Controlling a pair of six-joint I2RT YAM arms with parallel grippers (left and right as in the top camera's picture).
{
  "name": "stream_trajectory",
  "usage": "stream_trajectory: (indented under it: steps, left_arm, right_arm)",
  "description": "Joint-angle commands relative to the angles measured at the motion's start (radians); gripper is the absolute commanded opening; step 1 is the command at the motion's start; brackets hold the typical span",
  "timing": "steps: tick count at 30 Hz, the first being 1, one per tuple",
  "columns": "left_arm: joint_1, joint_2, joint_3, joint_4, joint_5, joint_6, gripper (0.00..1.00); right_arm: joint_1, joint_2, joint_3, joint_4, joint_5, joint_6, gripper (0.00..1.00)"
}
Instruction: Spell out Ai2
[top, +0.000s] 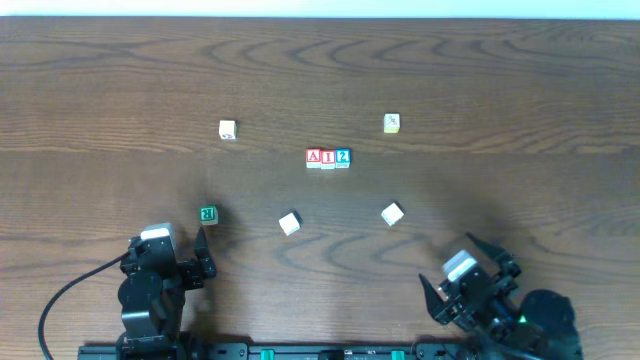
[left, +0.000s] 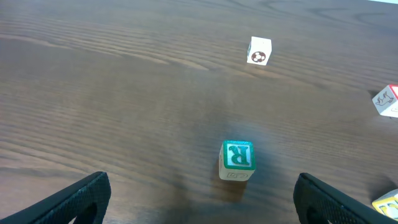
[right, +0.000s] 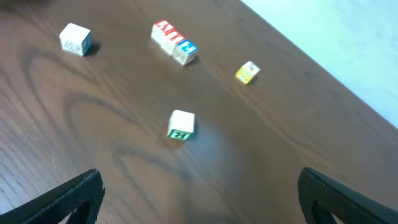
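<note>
Seen from overhead, the A block, I block and 2 block stand touching in a straight row at the middle of the wooden table, reading A, I, 2 from left to right. Loose blocks lie around them: a white block and a yellowish block beyond the row, and a green R block and two more white blocks on the near side. The left gripper and right gripper sit at the near edge, well apart from the row, each with fingers spread and nothing between them. In the left wrist view, the left gripper's fingers are wide apart and bare; the R block stands upright on the table ahead of the gap, touching neither finger. In the right wrist view, the right gripper's fingers are likewise splayed and hold nothing; a white block with a green face lies ahead, and the lettered row shows farther off, blurred.
</note>
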Motion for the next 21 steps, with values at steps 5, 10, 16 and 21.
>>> stream_trajectory:
  steps: [5,10,16,21]
  left_arm:
    - [-0.003,-0.008,-0.013,0.004,-0.002,0.018,0.95]
    - [-0.003,-0.008,-0.013,0.004,-0.002,0.018,0.95]
    - [-0.003,-0.008,-0.013,0.004,-0.002,0.018,0.95]
    - [-0.003,-0.008,-0.013,0.004,-0.002,0.018,0.95]
  right_arm:
    - [-0.011,-0.030,-0.099,0.002,-0.052,-0.014,0.99]
    - [-0.011,-0.030,-0.177,0.002,-0.052,-0.014,0.99]
    - [-0.011,-0.030,-0.229,0.038,-0.052,-0.007,0.99]
    - [-0.011,-0.030,-0.229,0.038,-0.052,-0.007,0.99]
